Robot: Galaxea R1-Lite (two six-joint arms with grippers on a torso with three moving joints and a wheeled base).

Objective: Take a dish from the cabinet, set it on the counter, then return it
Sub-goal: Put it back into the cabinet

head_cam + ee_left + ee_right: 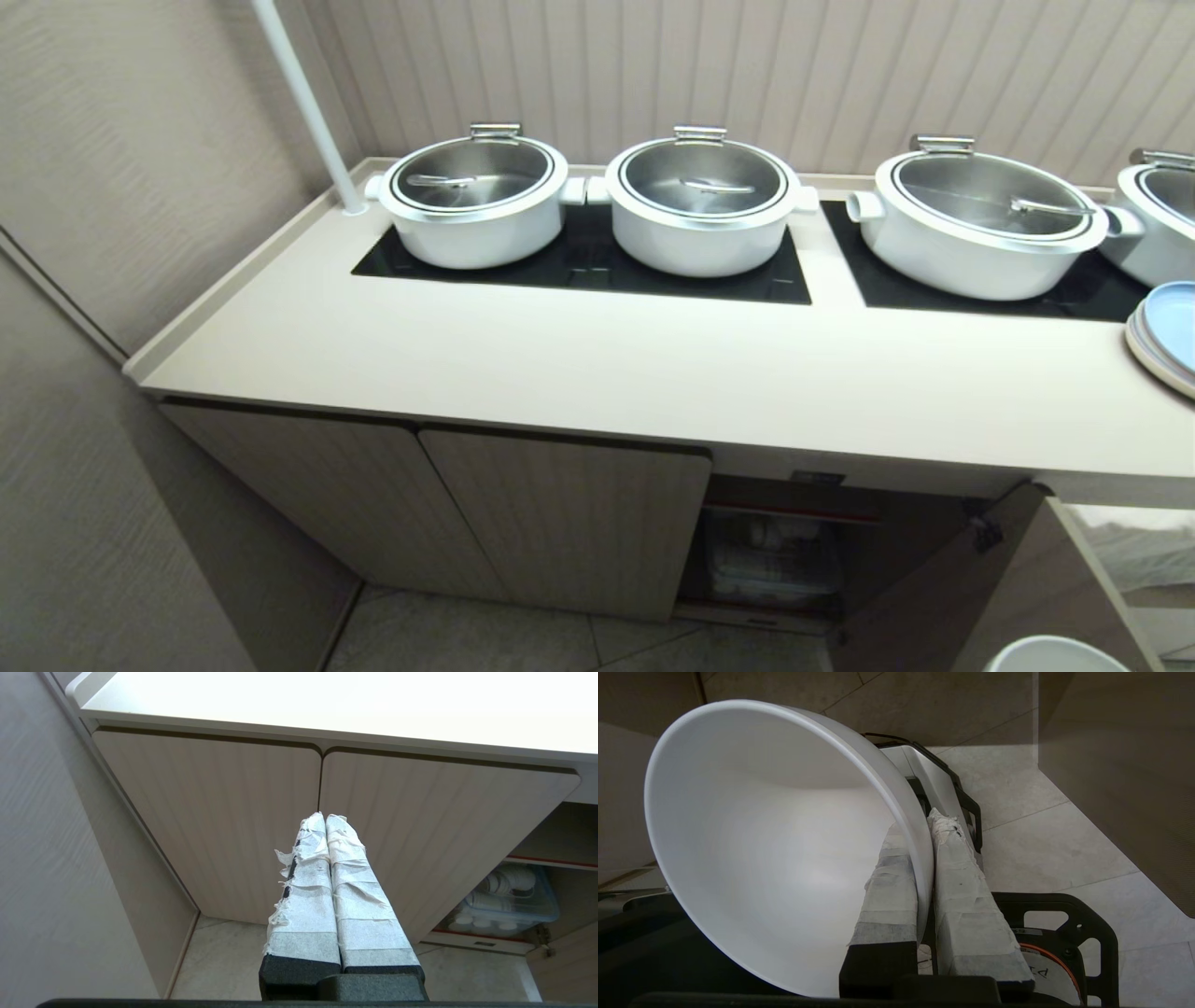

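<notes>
Right end effector [924, 830] clamped on bowl [775, 844] wall, one finger inside, one outside; bowl low beside open cabinet [784, 551], off shelf; desk [597, 373] placement not yet done, return pending; left end effector [325, 819] together, parked near doors.

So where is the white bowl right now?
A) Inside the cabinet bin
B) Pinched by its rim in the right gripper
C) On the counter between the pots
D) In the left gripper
B: in the right wrist view the right gripper has one taped finger inside and one outside the bowl wall, shut on its rim, with floor tiles behind it.
</notes>
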